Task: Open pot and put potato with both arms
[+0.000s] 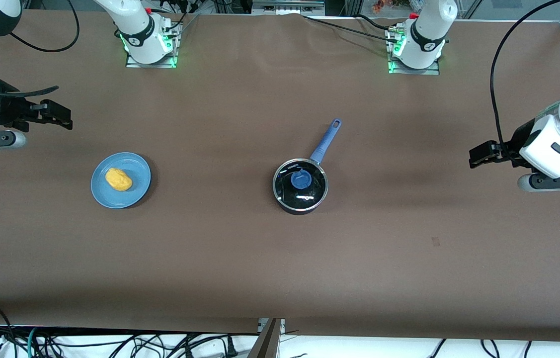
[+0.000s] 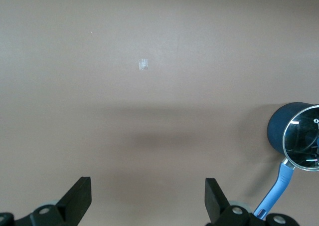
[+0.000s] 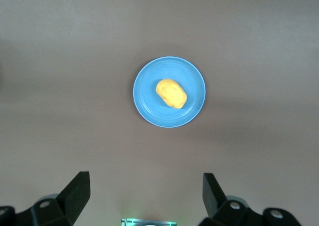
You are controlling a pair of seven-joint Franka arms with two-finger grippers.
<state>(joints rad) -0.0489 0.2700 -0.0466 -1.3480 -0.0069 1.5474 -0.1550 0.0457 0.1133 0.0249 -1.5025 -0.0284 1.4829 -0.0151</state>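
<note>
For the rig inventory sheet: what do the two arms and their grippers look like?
Both arms are glossy white with black joint sections, trailing black cables; green lights glow at their bases. The left gripper and right gripper are black, with two flat wedge-shaped fingers.

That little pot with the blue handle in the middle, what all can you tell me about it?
The pot is a small, round, dark saucepan standing upright near the middle of the brown table. A clear glass lid with a steel rim sits on it, topped by a blue knob. Its long slate-blue handle points away from the front camera, toward the arms' bases. Nothing touches it but the table; neither pincer is near it.
</note>
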